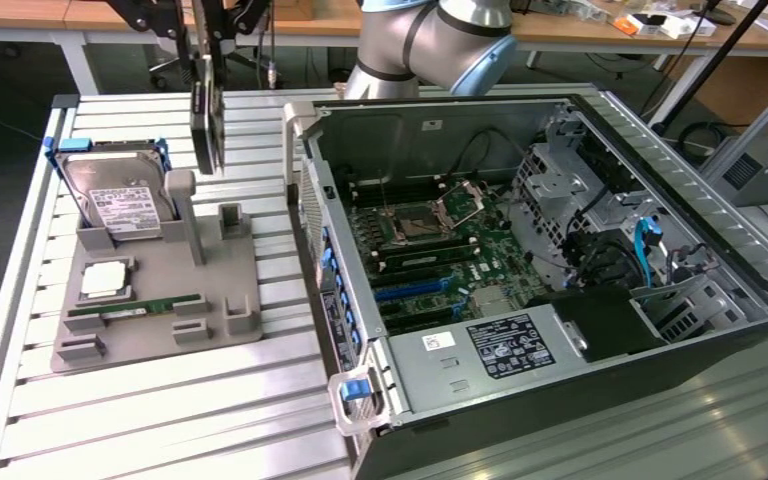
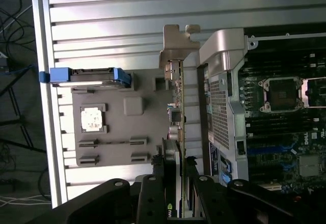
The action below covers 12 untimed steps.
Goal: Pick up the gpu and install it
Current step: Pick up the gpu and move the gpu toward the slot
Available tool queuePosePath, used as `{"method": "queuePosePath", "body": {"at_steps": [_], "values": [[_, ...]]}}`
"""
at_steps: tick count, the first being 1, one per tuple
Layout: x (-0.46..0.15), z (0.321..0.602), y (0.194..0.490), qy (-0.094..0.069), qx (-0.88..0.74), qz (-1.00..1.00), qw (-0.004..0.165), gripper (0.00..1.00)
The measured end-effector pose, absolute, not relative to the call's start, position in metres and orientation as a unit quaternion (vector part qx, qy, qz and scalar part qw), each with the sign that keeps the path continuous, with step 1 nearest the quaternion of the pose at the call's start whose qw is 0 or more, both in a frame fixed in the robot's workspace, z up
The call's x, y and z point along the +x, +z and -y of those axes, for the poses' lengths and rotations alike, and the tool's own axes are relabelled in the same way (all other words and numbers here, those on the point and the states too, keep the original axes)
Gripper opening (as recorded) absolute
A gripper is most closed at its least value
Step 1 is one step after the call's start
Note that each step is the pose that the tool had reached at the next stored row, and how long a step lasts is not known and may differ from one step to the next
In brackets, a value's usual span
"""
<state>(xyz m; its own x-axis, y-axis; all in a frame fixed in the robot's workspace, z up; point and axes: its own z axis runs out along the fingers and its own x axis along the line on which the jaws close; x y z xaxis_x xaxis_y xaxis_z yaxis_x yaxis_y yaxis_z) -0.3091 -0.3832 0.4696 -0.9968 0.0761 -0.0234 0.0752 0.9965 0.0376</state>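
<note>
The hand (image 2: 179, 175) pinches the gpu (image 1: 207, 110) by its top edge, upright over the tray (image 1: 157, 310) on the table (image 1: 144, 410), beside the case (image 1: 704, 290). It looks stiff and light but fragile, best gripped by the board edges.

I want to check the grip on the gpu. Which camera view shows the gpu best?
The wrist view: the gpu runs edge-on from the gripper, which clamps it, to its silver bracket. The exterior view shows it as a dark slab hanging near the grey tray.
</note>
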Motion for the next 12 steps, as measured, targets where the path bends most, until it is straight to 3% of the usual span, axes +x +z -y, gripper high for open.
{"method": "queuePosePath", "body": {"at_steps": [12], "values": [[-0.3091, 0.3832, 0.479, 0.018, 0.038, -0.999, 0.012, 0.27]]}}
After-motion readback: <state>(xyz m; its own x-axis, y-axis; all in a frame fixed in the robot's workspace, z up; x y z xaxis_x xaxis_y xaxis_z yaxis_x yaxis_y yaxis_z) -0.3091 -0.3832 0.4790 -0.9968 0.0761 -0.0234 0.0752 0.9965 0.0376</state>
